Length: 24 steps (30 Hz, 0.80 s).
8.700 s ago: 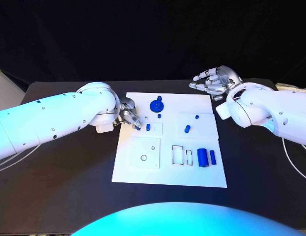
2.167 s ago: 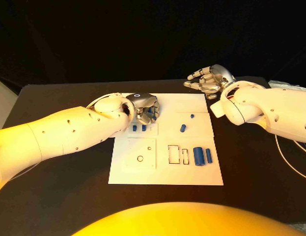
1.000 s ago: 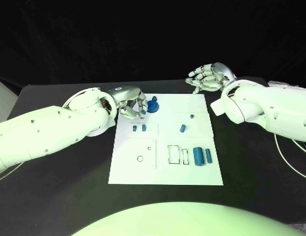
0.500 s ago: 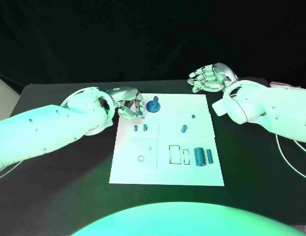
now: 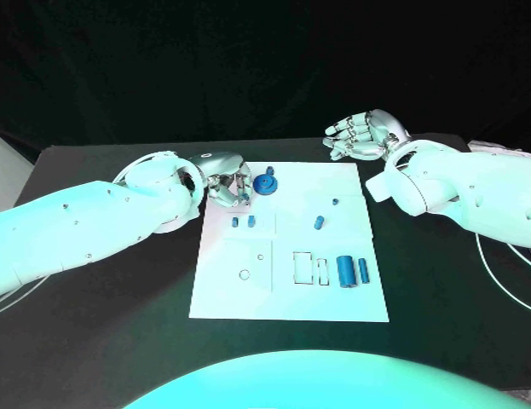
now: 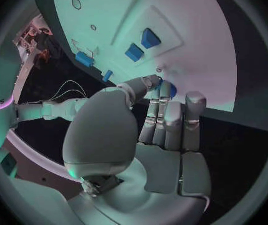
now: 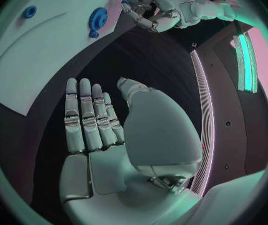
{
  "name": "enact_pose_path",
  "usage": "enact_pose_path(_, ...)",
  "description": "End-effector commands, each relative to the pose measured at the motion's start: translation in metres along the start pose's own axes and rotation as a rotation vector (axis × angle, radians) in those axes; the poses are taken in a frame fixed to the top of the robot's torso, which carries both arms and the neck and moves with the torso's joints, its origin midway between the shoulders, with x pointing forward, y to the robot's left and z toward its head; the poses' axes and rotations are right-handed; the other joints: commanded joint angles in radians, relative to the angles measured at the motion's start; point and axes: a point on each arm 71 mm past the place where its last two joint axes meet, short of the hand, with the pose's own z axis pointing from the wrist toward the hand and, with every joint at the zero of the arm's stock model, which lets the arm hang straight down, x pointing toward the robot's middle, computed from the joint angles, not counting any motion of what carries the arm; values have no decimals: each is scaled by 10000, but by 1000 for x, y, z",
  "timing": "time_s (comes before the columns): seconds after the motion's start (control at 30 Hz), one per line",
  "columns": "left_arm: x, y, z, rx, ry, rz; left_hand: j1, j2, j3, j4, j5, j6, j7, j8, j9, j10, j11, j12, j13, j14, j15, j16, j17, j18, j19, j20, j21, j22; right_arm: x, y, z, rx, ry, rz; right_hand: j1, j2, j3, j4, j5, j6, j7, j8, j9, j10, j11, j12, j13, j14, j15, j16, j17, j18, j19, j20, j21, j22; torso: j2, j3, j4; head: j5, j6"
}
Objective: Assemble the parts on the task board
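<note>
Task board (image 5: pixel 292 294): flat white rectangular plate, centred on matte black surface (image 5: pixel 106 290). Blue toothed gear (image 5: pixel 265 183) at its far-left corner; two small blue blocks (image 5: pixel 243 222) and two blue cylinders (image 5: pixel 353 271) nearer.

Left hand (image 5: pixel 227 183): polished silver, at the board's far-left edge beside the gear, fingers curled together; whether they clamp anything cannot be told.

Right hand (image 5: pixel 362 136): raised beyond the far-right corner, fingers apart, empty.

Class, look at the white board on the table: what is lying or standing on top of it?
On the white board: a blue gear near the left hand, small blue pegs and two blue cylinders. The hand may cover more.
</note>
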Motion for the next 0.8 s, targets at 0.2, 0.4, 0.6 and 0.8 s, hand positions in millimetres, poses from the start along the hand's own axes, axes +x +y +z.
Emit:
enact_pose_path(0.2,4,-1,2,-63,376,112,-64,25,-50,-25,34,85,-11,27,3,75,32,-34,8,69,-29,58,2,-185,79,0,29,0,2,2,0,-252,84,60,-70,-101,108,-86,19,51,214,-128,-48,-136,110,-172,-166,-227,95,-253,-226,33,-268,83,-33,-231,-22,1,20,-19,2)
enact_pose_path(0.4,5,0,3,-155,513,133,-69,27,-51,-22,33,88,-11,24,4,78,31,-39,8,65,-30,56,-8,-181,65,0,19,-16,2,2,0,-271,77,80,-92,-94,139,-132,27,58,227,-160,-59,-192,134,-253,-190,-309,131,-359,-355,36,-356,121,-27,-346,-18,0,13,-5,2)
enact_pose_path(0.6,6,-1,3,-158,612,141,-69,27,-51,-22,33,88,-11,24,4,78,31,-39,8,65,-30,56,-8,-181,65,0,19,-16,2,2,0,-279,76,92,-98,-89,148,-142,31,62,229,-167,-61,-194,137,-268,-191,-329,138,-385,-387,37,-379,130,-27,-374,-12,2,10,-11,2)
enact_pose_path(0.8,7,-2,5,-144,638,152,-70,33,-48,-22,34,91,-12,16,5,82,29,-49,7,70,-32,59,0,-181,64,-2,17,-17,2,2,0,-285,82,99,-100,-88,149,-144,31,62,230,-168,-62,-195,138,-272,-191,-333,140,-391,-395,37,-384,132,-27,-380,-1,2,7,-26,2)
